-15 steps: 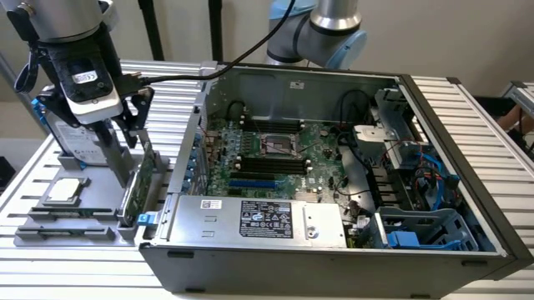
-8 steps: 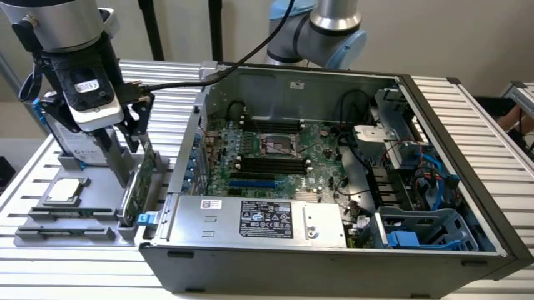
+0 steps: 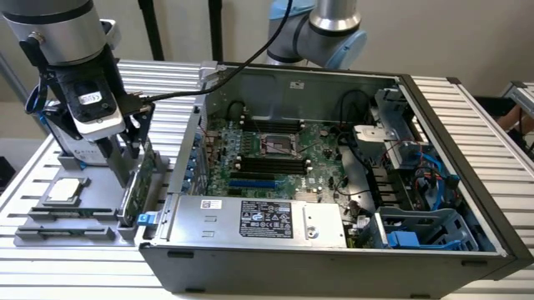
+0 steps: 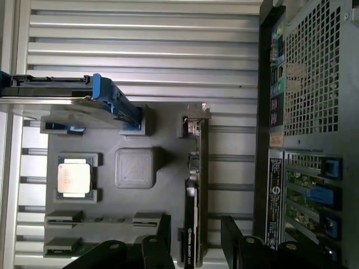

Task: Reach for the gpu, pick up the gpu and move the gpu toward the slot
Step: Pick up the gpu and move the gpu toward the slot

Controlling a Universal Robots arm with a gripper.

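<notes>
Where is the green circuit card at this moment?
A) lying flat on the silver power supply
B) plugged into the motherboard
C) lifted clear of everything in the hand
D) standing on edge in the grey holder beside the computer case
D: the gpu stands on edge in the grey holder, outside the computer case.

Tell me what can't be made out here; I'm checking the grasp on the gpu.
1. Exterior view: the gpu is partly hidden by the gripper and the grey holder's uprights.
2. Wrist view: the gpu shows edge-on, so its faces are hidden.
3. Wrist view: the fingers are cut off by the picture's edge, so whether they touch the card is unclear.
</notes>
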